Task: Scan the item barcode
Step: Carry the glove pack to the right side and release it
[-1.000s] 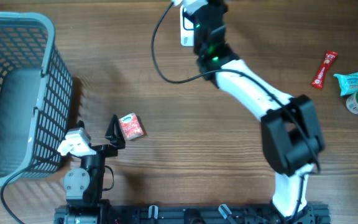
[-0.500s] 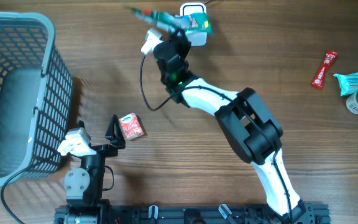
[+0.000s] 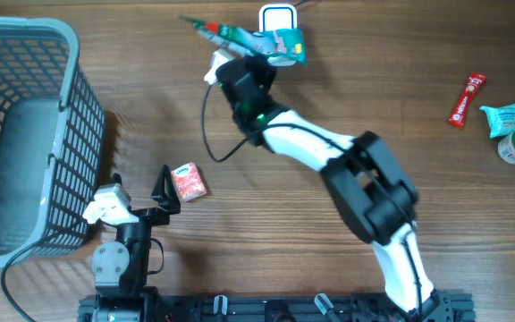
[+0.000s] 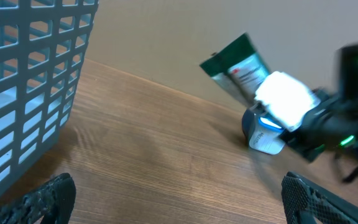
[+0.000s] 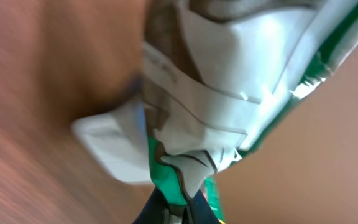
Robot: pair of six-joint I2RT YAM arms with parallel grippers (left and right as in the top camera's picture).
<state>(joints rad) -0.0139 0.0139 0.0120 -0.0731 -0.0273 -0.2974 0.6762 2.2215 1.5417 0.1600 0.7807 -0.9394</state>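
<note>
Green packet [image 3: 240, 34] hangs pinched tight in the right gripper [image 3: 259, 52], just over the white scanner [image 3: 277, 16] (its foil crumpled at the grip). Left gripper [image 3: 164, 192] rests spread wide beside a small red box [image 3: 188, 181], near the basket [image 3: 70, 80].

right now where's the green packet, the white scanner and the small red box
green packet [image 4: 236, 61], left wrist view, on its green face
white scanner [image 3: 276, 15], overhead view, on its top
small red box [image 3: 189, 182], overhead view, on its top face
</note>
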